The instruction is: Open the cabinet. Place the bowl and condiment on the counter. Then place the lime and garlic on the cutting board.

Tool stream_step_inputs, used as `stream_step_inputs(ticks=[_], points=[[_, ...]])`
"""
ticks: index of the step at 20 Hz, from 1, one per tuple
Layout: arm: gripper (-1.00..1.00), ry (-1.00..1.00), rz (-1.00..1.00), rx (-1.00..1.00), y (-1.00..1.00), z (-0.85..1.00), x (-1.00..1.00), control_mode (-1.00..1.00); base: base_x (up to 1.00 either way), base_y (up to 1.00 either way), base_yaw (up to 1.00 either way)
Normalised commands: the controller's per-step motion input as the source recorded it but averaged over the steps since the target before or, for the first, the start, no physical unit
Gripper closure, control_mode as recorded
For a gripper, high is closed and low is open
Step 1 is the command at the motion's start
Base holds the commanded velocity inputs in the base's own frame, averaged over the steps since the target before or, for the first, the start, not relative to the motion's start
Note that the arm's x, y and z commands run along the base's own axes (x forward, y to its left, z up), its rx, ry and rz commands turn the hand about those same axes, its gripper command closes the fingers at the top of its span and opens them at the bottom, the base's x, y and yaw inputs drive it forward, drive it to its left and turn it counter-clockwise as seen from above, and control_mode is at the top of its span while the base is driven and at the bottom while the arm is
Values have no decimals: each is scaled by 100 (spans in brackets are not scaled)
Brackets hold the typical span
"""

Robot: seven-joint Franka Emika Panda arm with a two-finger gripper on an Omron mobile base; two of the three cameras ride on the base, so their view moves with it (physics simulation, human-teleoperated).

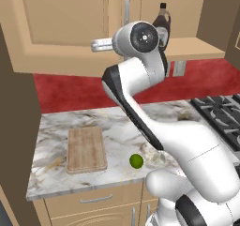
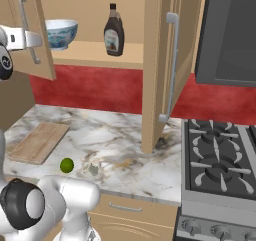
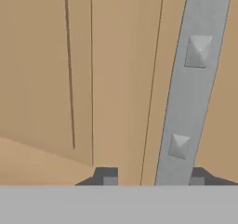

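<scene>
We cannot make out the garlic clearly; the arm hides part of the bottle in the left base view.

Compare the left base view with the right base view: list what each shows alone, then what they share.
Left base view alone: the arm's big white elbow joint in front of the shelf.
Right base view alone: the bowl on the cabinet shelf and the right cabinet door swung open.
Both: the condiment, lime, garlic, cutting board, stove and counter.

Cabinet open; bowl, condiment inside.
</scene>
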Motion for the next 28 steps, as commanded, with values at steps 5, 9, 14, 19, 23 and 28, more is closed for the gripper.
stream_step_inputs(ticks=[5,9,14,19,23,28], points=[[100,0,0,2,87,0,-100,-100,0,0,0],[-100,0,0,9,9,6,-79,-100,0,0,0],[-100,0,0,24,-43,36,-95,-100,0,0,0],[-100,0,0,35,-95,25,-83,-100,0,0,0],[-100,3,0,38,-100,10,-35,-100,0,0,0],[-100,20,0,37,-84,-12,50,-100,0,0,0]])
